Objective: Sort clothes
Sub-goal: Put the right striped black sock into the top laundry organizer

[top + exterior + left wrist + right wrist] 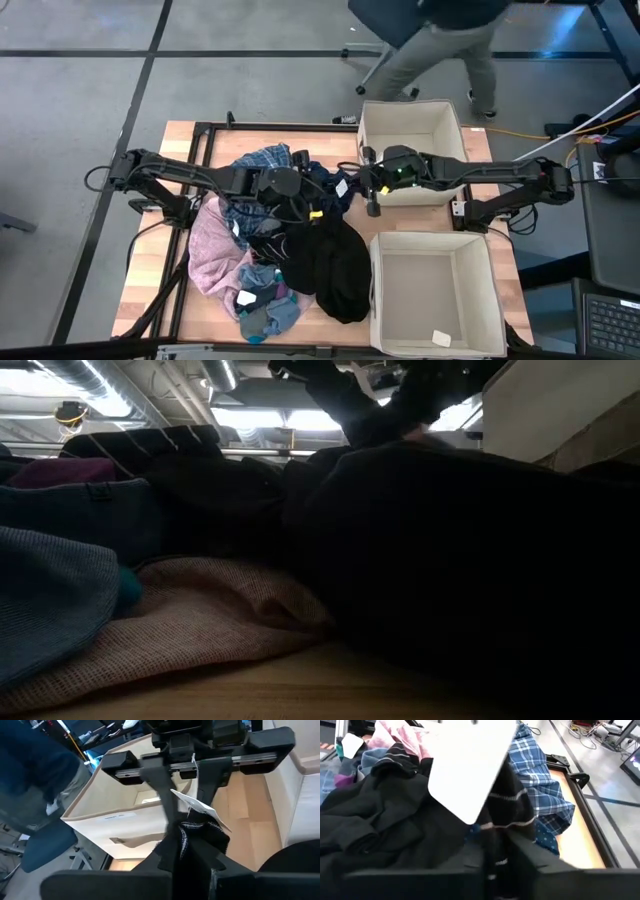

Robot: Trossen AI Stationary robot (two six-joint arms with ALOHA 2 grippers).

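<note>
One black garment with thin white stripes [506,815] and a white tag [470,770] is strung between the two arms over the middle of the table, at the edge of the clothes pile [280,250]. In the right wrist view, the right gripper [372,190] has its fingers pinched together on this striped fabric; in the left wrist view, the left gripper [285,192] has its own fingers almost closed on the other end of the same dark cloth, facing the right gripper across it. The rest of the clothes lie heaped on the left half of the wooden table [150,290]: a blue plaid shirt [262,160], a pale pink piece [210,250], a large black garment [330,265] and grey-teal pieces [265,310]. Two beige fabric bins stand to the right, the far bin [412,125] just behind the right gripper and the near bin [435,290] beside the black garment. The step looks like a hand-over of the striped piece. Next, the right gripper would need to let go so the left arm can carry it to a bin. A person [440,40] stands beyond the table.
</note>
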